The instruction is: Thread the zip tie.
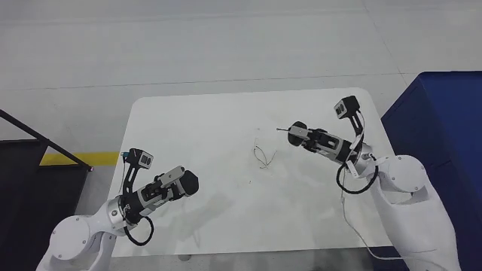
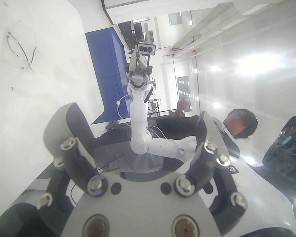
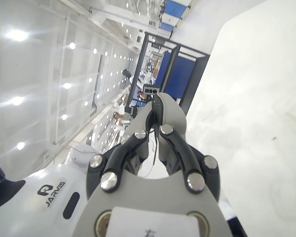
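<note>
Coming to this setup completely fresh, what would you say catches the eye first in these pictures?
The right gripper stands out first: shut on a thin black ribbed zip tie, it hangs over the right side of the white table. Next comes a small tangle of thin dark strips lying loose near the table's middle. The left gripper hovers open and empty over the table's front left part.

You have a white counter [image 1: 197, 139] with rounded corners. Near its middle lie some thin dark zip ties [image 1: 263, 156], loosely crossed.
</note>
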`<action>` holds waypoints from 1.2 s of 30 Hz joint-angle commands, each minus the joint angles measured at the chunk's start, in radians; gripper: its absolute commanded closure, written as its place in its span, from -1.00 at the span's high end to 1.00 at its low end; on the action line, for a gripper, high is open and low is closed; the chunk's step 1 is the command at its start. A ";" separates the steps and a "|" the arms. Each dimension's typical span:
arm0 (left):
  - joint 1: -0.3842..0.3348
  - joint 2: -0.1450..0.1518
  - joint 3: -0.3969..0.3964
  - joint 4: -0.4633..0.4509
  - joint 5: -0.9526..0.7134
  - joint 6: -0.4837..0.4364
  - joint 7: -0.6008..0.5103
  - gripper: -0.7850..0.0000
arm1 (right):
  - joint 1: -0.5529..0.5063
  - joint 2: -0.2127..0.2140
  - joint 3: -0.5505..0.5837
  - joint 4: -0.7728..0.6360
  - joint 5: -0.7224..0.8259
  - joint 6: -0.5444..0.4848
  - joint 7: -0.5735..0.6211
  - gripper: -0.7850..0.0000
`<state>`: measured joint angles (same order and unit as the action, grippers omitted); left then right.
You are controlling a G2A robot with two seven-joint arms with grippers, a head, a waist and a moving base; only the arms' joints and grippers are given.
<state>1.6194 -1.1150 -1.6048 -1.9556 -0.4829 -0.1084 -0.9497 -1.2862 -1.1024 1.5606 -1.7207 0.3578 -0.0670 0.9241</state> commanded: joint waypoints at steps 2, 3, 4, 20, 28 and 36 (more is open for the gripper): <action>0.000 0.000 0.000 0.000 0.000 0.000 0.000 1.00 | 0.007 0.007 0.081 0.055 0.022 0.043 -0.034 -1.00; 0.000 0.000 0.000 0.000 0.000 0.000 0.000 1.00 | 0.007 0.007 0.081 0.055 0.022 0.043 -0.034 -1.00; 0.000 0.000 0.000 0.000 0.000 0.000 0.000 1.00 | 0.007 0.007 0.081 0.055 0.022 0.043 -0.034 -1.00; -0.216 -0.025 0.281 -0.054 0.213 0.013 0.162 1.00 | 0.008 0.022 0.166 0.088 0.026 0.085 -0.052 -1.00; -0.433 -0.052 0.404 0.125 0.245 -0.014 0.245 1.00 | 0.016 0.028 0.202 0.102 0.048 0.095 -0.043 -1.00; -0.433 -0.052 0.404 0.125 0.245 -0.014 0.245 1.00 | 0.014 0.029 0.105 -0.098 0.125 0.140 0.109 -1.00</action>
<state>1.1868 -1.1669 -1.2007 -1.8308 -0.2377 -0.1225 -0.7047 -1.2725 -1.0735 1.6766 -1.7714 0.4626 0.0498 1.0200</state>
